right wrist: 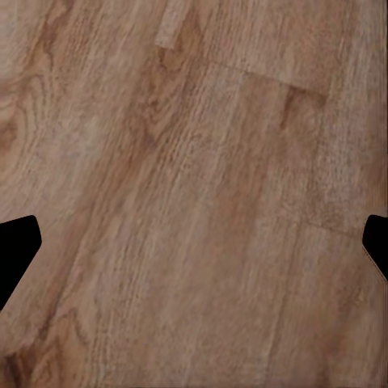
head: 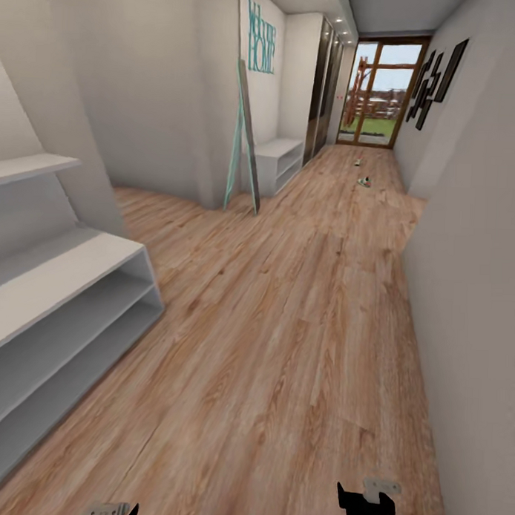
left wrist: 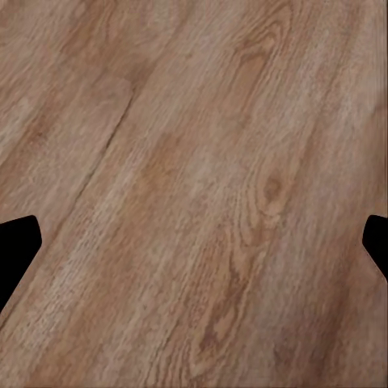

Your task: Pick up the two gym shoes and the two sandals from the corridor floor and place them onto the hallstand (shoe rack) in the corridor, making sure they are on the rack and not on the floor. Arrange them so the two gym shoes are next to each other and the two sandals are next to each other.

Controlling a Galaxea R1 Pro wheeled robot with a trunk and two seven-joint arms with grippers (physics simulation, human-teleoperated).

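The hallstand [head: 71, 269], a low white unit with two open tiers and a white wall shelf above it, stands close by on the left. Far down the corridor floor [head: 285, 325] lies a small object with green and red touches, likely a gym shoe [head: 365, 181]. Another tiny item [head: 358, 162] lies just beyond it, too small to name. The sandals are not identifiable. My left gripper [head: 118, 514] and right gripper [head: 367, 506] hang low at the near edge of the head view. In the wrist views, the left gripper [left wrist: 194, 250] and right gripper [right wrist: 194, 250] are open over bare planks.
A leaning teal-framed mirror [head: 245, 138] and a second low white unit [head: 279, 158] stand along the left wall farther on. A grey wall [head: 473, 257] runs close on the right. A glass door [head: 382, 91] closes the corridor's far end.
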